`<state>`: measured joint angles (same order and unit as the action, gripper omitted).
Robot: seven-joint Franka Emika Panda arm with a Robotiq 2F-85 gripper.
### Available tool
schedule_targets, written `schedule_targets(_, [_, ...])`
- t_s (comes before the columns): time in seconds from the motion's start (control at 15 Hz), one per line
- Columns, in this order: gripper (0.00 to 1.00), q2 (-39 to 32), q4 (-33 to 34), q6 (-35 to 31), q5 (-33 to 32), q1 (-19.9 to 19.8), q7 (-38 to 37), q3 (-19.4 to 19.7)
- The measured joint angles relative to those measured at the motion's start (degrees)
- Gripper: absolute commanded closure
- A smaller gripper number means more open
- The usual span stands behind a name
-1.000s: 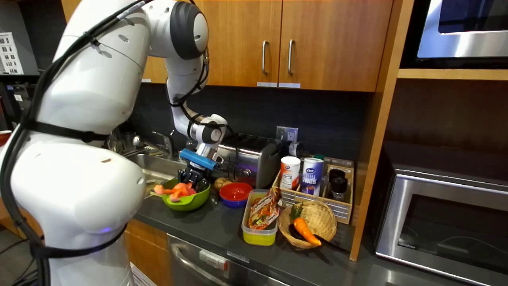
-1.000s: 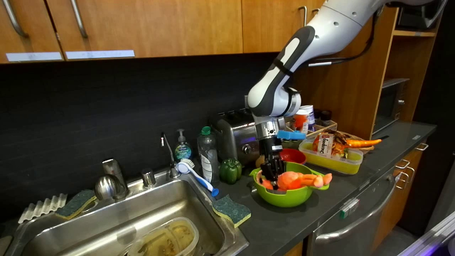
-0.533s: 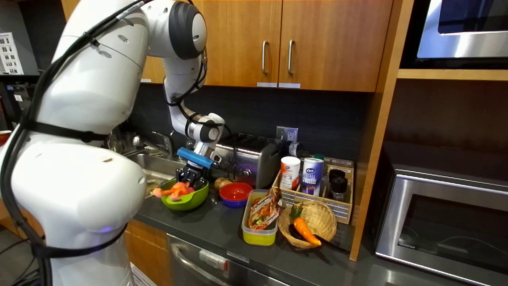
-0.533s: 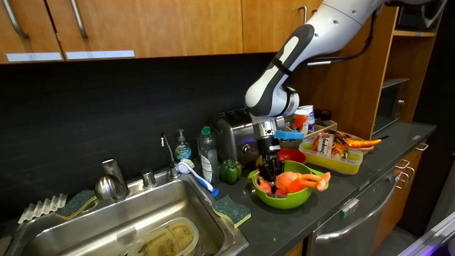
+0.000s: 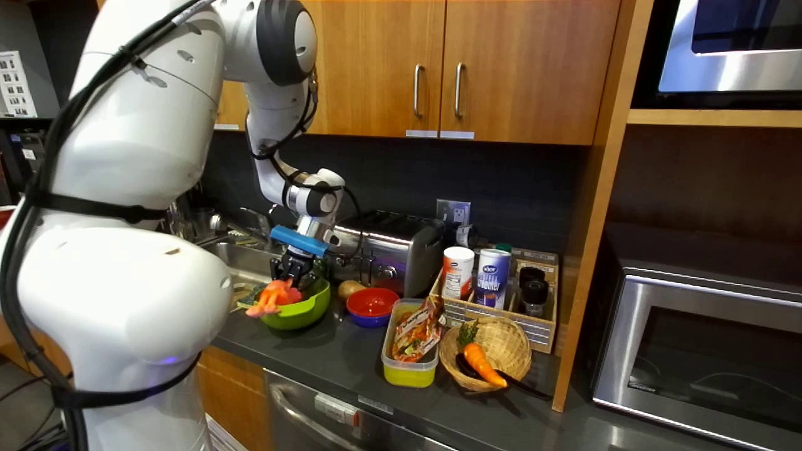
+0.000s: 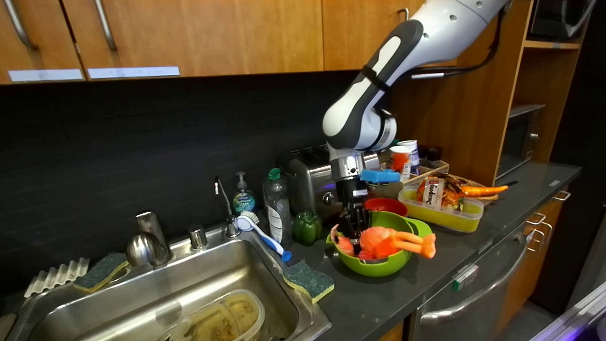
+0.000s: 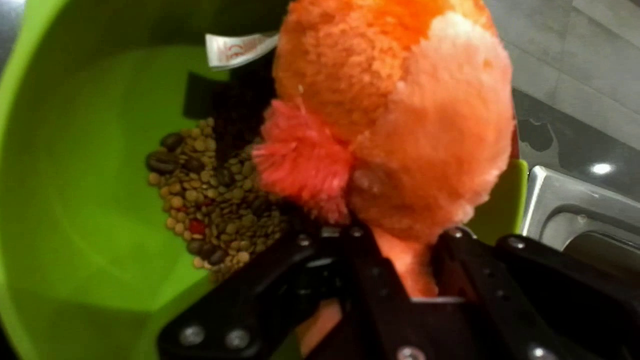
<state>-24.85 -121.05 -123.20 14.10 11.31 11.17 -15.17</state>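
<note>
An orange and pink plush toy (image 6: 378,241) with long legs lies in and over the rim of a green bowl (image 6: 374,268). In the wrist view the fuzzy toy (image 7: 400,125) narrows between the two black fingers of my gripper (image 7: 406,237), which press on its sides. A white tag (image 7: 239,51) sticks out from it. Beans and lentils (image 7: 215,200) lie in the bottom of the bowl. In both exterior views my gripper (image 6: 356,237) reaches down into the bowl beside the toy's body; its fingertips are hidden there. The toy also shows in an exterior view (image 5: 274,297).
The steel sink (image 6: 165,289) holds a plastic container (image 6: 222,317). A sponge (image 6: 308,280), green pepper (image 6: 307,228), bottles (image 6: 278,203) and toaster (image 5: 395,254) stand near the bowl. A red bowl (image 5: 373,302), yellow-green container (image 5: 410,374) and wicker basket (image 5: 507,335) stand further along the counter.
My gripper and the toy have moved slightly toward the sink, and the arm has risen a little. The toy's legs have tipped lower over the rim. The green bowl has shifted slightly the same way.
</note>
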Motion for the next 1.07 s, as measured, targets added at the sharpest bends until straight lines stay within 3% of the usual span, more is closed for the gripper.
schedule_targets(1.07, [0.94, 11.65, -6.88, -7.87, 1.49, 0.79, -0.52, -1.29])
